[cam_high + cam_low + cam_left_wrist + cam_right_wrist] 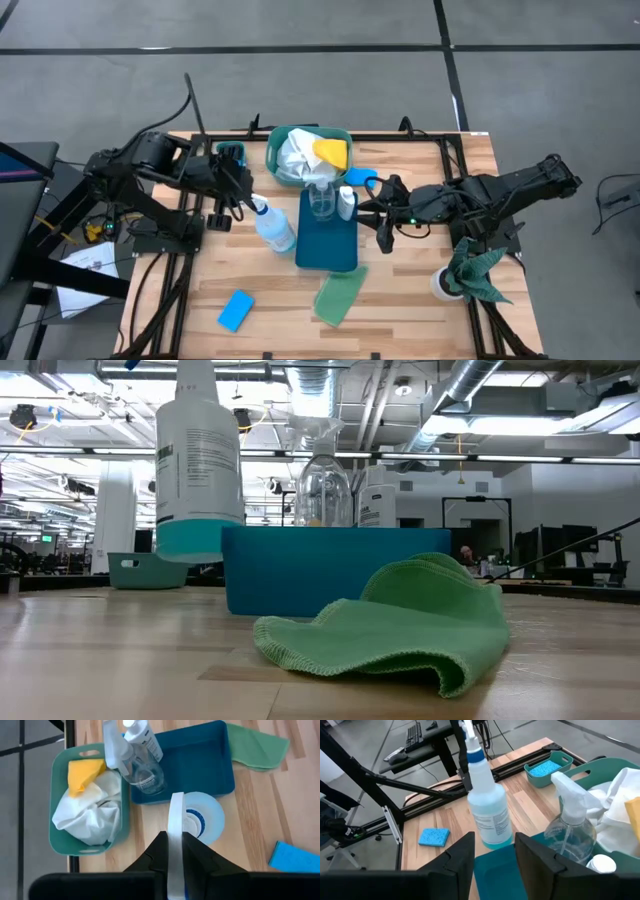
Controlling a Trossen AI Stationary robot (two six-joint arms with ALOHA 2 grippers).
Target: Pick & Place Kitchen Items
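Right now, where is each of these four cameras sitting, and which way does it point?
High view: overhead, facing straight down; both arms, left gripper and right gripper show.
Low view: table height, facing across; light-green cloth foremost, no arm visible.
Left wrist view: on the left arm, looking down on the clear blue-liquid spray bottle it grips.
Right wrist view: past open fingers.
All four views share the dark blue plastic tray.

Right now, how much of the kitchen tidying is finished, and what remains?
Looks done: the clear spray bottle and a small white bottle stand in the blue tray; white and yellow cloths sit in the green basket. In hand: the left gripper holds a blue-liquid spray bottle beside the tray. Left: the blue sponge and green cloth.
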